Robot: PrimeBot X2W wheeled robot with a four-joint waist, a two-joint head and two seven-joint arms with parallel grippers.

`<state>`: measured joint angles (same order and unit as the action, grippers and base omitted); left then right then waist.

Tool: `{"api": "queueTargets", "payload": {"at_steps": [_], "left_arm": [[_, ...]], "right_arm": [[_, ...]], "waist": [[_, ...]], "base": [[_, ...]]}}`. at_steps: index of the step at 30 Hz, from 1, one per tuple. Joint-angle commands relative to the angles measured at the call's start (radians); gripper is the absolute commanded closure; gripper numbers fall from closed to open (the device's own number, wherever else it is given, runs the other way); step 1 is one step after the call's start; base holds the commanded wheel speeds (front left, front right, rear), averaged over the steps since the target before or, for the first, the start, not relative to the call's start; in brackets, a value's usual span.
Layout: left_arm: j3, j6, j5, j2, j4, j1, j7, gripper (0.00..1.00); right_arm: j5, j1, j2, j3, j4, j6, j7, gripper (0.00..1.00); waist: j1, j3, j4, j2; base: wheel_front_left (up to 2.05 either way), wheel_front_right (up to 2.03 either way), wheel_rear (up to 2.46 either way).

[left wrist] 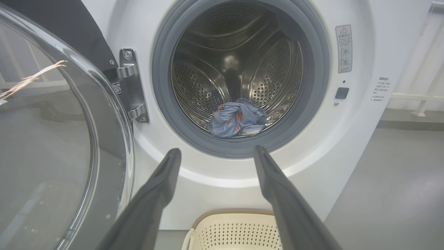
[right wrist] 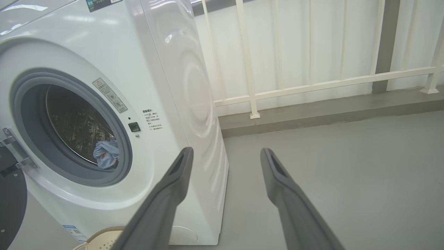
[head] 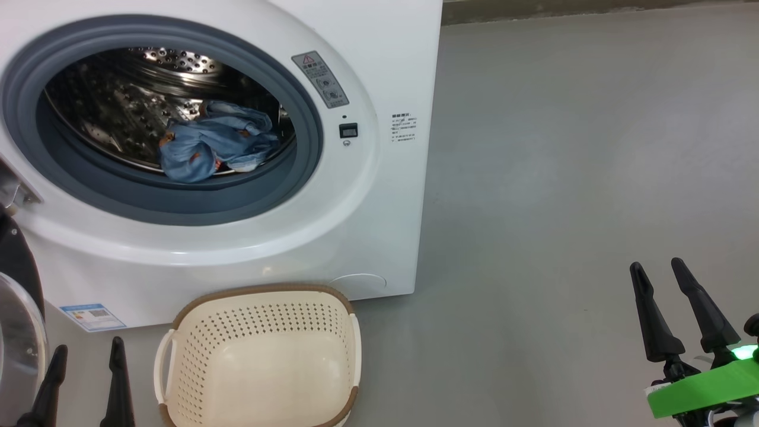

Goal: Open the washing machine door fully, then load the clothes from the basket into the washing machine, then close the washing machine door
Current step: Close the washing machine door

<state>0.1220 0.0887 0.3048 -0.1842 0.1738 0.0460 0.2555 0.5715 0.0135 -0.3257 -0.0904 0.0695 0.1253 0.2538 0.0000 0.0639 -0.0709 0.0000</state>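
Observation:
The white washing machine (head: pixel 379 196) stands with its door (left wrist: pixel 52 146) swung wide open to the left on its hinge. The light blue clothes (head: pixel 213 148) lie in a bundle on the floor of the steel drum, also seen as clothes (left wrist: pixel 237 119) and clothes (right wrist: pixel 105 154). The cream basket (head: pixel 261 362) sits on the floor before the machine with nothing in it. My left gripper (head: pixel 89 356) is open, low at the basket's left. My right gripper (head: pixel 658 270) is open over bare floor far to the right.
Grey floor (head: pixel 563 178) stretches to the right of the machine. A white railing (right wrist: pixel 312 83) on a low kerb runs behind. The open door's glass bowl (head: pixel 18 344) bulges out next to my left gripper.

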Motion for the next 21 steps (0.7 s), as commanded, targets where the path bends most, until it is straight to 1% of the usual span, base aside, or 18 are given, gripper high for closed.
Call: {"api": "queueTargets", "payload": {"at_steps": [1, 9, 13, 17, 21], "left_arm": [[0.038, 0.005, -0.013, -0.013, -0.029, -0.015, 0.006, 0.0], [0.036, 0.009, -0.017, -0.012, -0.025, -0.008, 0.006, 0.0], [0.037, 0.01, -0.017, -0.012, -0.026, -0.006, 0.006, 0.0], [0.035, 0.011, -0.018, -0.013, -0.027, -0.005, 0.006, 0.0], [0.032, 0.013, -0.018, -0.013, -0.03, -0.004, 0.006, 0.0]], "right_arm": [[0.007, 0.005, -0.028, -0.013, -0.025, 0.005, 0.008, 0.0], [0.008, 0.018, -0.03, -0.011, -0.024, 0.005, 0.008, 0.0], [0.009, 0.021, -0.032, -0.011, -0.025, 0.005, 0.008, 0.0], [0.011, 0.025, -0.033, -0.011, -0.026, 0.005, 0.008, 0.0], [0.01, 0.027, -0.035, -0.01, -0.028, 0.005, 0.008, 0.0]], "waist": [[0.0, -0.003, -0.001, 0.0], [0.0, -0.021, -0.004, 0.0], [0.0, -0.022, -0.005, 0.0], [0.0, -0.023, -0.004, 0.0], [0.0, -0.021, -0.002, 0.0]], "base": [[0.0, 0.0, 0.0], [-0.01, 0.01, 0.0], [-0.34, 0.31, 0.04], [-0.84, 0.84, 0.0], [-1.38, 1.38, 0.0]]}}
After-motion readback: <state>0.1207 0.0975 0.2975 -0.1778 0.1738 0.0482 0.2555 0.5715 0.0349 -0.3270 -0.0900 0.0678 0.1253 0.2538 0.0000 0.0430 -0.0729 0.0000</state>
